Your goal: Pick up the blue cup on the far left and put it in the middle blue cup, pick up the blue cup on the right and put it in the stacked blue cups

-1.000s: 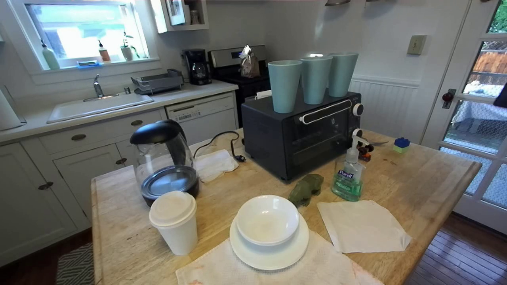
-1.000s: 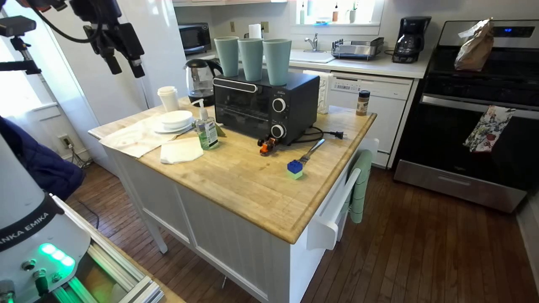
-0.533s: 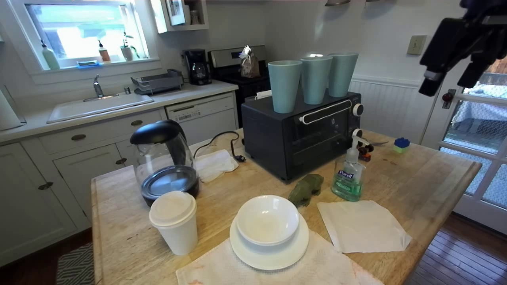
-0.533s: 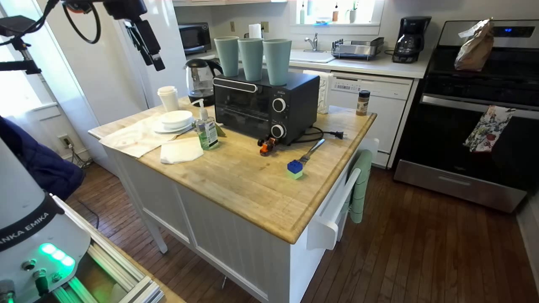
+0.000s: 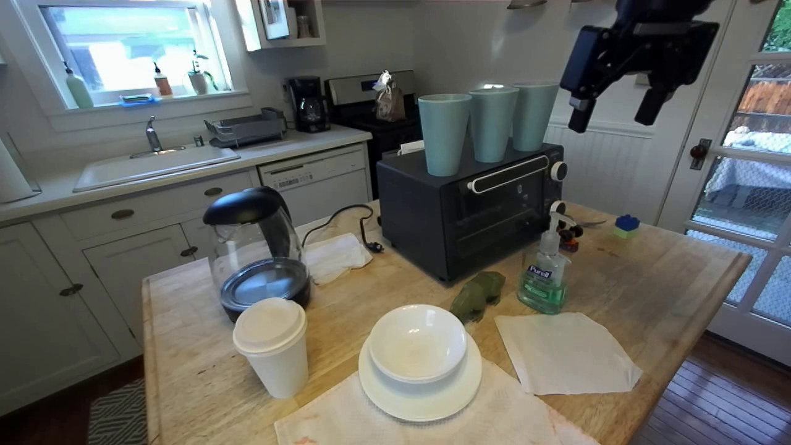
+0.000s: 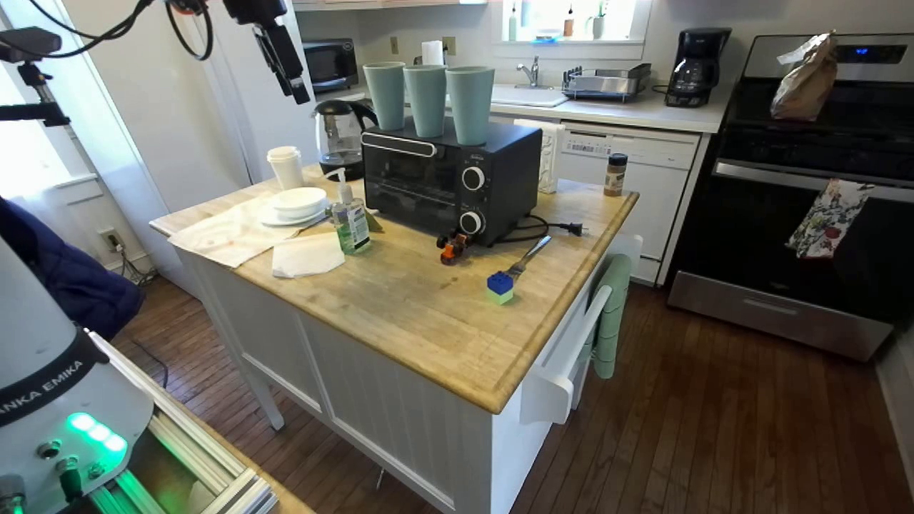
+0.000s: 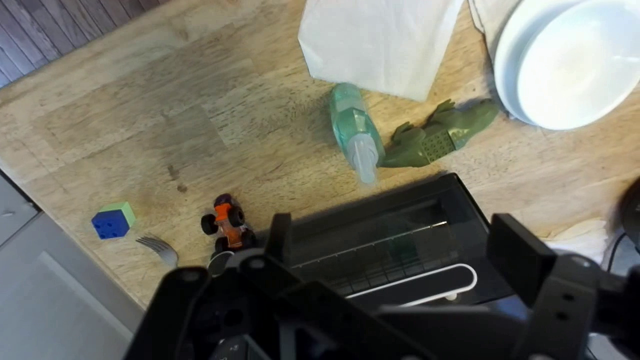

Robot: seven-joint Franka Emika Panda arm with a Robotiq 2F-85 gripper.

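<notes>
Tall pale-blue tapered cups (image 5: 493, 128): all three upright atop the boxy black toaster oven (image 5: 457, 216)
Black end effector (image 5: 612, 120): spread pretty wide, above oven height

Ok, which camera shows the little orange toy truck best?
The wrist view: it shows the toy truck biggest, from above, with its orange body and wheels visible. Both exterior views show it smaller, near the oven; in an exterior view, the soap bottle seems to cover part of it.

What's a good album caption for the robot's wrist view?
Looking down past the open gripper: a wooden table with an oven, sanitizer, orange toy, fork and white bowl.
</notes>
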